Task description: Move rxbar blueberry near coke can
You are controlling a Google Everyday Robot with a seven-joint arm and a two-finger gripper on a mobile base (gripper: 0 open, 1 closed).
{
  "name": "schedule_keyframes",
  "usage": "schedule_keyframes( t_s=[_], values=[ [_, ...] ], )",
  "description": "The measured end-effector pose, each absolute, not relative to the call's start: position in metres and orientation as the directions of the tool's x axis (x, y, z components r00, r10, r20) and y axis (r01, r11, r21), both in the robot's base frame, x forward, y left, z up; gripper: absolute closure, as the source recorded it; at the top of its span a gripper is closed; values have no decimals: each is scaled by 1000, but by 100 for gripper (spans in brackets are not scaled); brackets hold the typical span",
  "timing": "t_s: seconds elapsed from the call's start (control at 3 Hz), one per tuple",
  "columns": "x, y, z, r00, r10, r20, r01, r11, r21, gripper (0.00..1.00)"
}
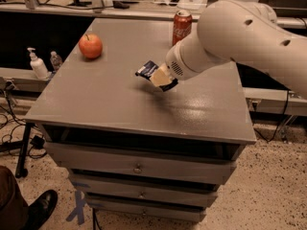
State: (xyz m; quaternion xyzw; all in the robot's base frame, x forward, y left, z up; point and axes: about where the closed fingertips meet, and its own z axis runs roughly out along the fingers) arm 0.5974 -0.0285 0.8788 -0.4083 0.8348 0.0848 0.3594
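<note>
My gripper [160,78] hangs over the middle of the grey cabinet top [105,99], at the end of the big white arm. It is shut on the rxbar blueberry [147,69], a dark navy bar that sticks out to the left of the fingers and is lifted a little above the surface. The coke can [182,26] stands upright at the back of the top, behind and to the right of the gripper, partly next to the arm.
An orange-red apple [90,46] sits at the back left of the top. A soap dispenser [37,65] and a small bottle [56,60] stand on a low shelf to the left. A person's shoe [41,207] is on the floor at lower left.
</note>
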Motion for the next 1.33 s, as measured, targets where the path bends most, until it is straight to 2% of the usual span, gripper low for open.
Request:
schedule_keyframes(
  t_s=[0.67, 1.33],
  values=[
    [617, -67, 857, -491, -577, -653, -646, 744, -172, 100],
    [672, -113, 849, -511, -560, -653, -560, 792, -241, 100]
  ],
)
